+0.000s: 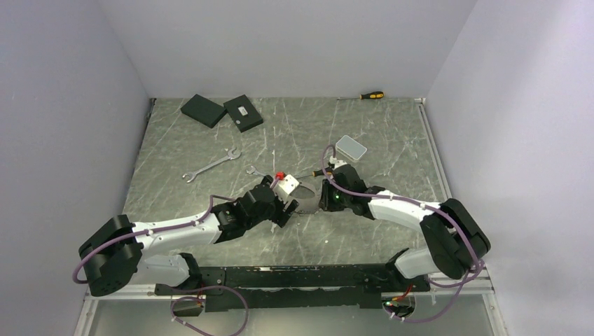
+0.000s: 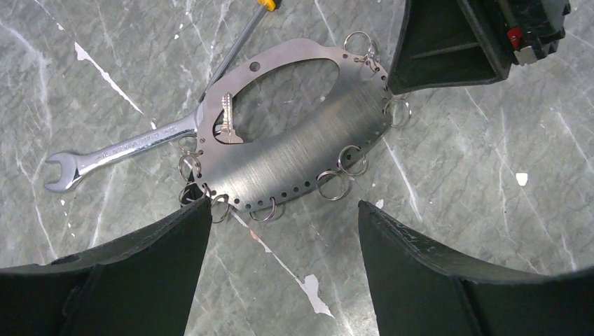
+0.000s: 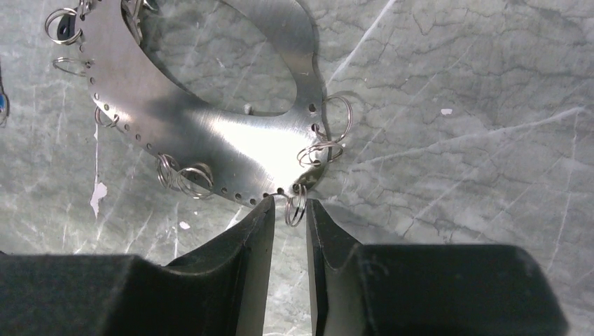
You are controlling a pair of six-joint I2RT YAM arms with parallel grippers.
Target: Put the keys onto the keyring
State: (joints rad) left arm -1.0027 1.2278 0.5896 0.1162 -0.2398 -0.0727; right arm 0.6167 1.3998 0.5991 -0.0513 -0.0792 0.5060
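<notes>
A brushed metal plate (image 2: pixel 301 150) with a big oval hole lies flat on the table; it also shows in the right wrist view (image 3: pixel 210 140). Several small wire keyrings (image 2: pixel 350 161) hang from holes along its edge. A small silver key (image 2: pixel 228 122) rests on the plate's inner rim. A silver spanner (image 2: pixel 119 150) lies beside the plate, one end under it. My left gripper (image 2: pixel 284 210) is open wide and empty just short of the plate's edge. My right gripper (image 3: pixel 290 203) is barely open, with one keyring (image 3: pixel 295 206) standing between its fingertips. No large wire loop shows.
A longer spanner (image 1: pixel 211 166) lies at mid left. Two black boxes (image 1: pixel 203 110) sit at the back left and a white box (image 1: pixel 351 147) at mid right. A yellow-and-black screwdriver (image 1: pixel 371 95) lies by the back wall. A second screwdriver's shaft (image 2: pixel 238 45) runs beside the plate.
</notes>
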